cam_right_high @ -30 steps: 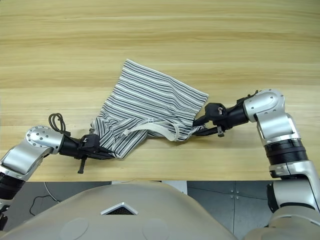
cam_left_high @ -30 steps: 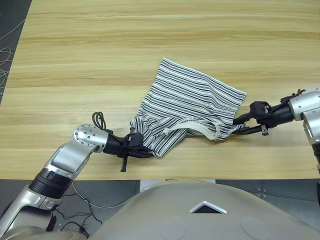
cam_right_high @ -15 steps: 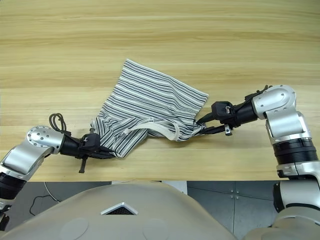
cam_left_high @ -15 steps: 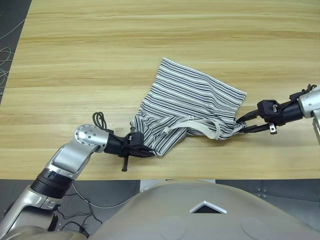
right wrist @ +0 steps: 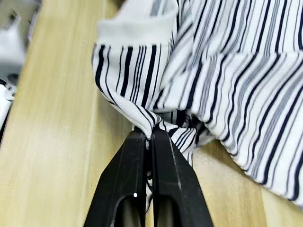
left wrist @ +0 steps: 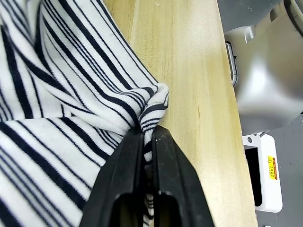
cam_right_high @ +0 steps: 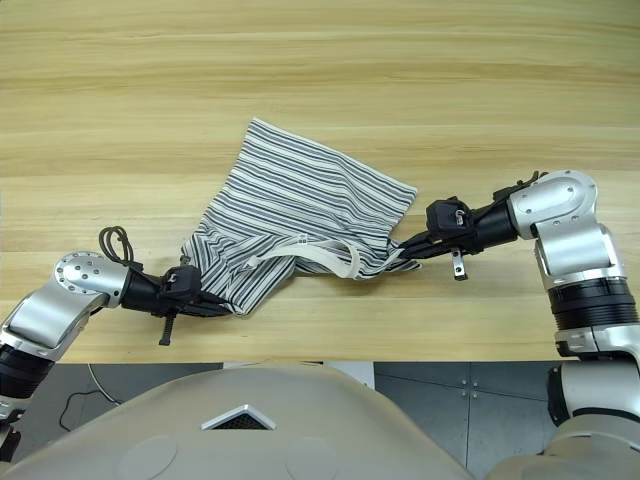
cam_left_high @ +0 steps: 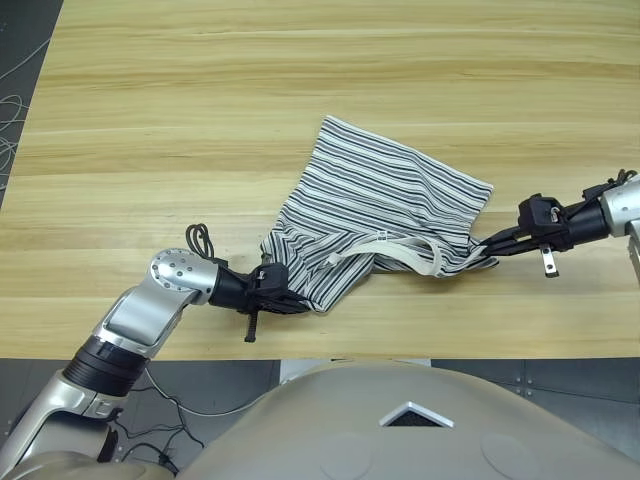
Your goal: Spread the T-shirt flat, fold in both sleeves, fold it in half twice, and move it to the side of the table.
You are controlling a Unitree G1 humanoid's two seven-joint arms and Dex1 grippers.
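Note:
A black-and-white striped T-shirt [cam_left_high: 380, 215] lies bunched on the wooden table [cam_left_high: 200, 120], its white collar band [cam_left_high: 405, 255] showing near the front. My left gripper [cam_left_high: 295, 305] is shut on the shirt's near left corner [left wrist: 154, 106]. At the right, my right gripper [cam_left_high: 485, 243] is shut on a pinch of the shirt's striped edge [right wrist: 147, 125], held just above the table. The cloth lies rumpled between the two grippers along the table's front.
The table's front edge [cam_left_high: 400, 355] runs just below both grippers. Bare wood extends far back and to both sides of the shirt. Cables [cam_left_high: 8, 110] hang off the table's left side.
My right gripper has closed on the shirt's edge. The left gripper stays put, holding its corner.

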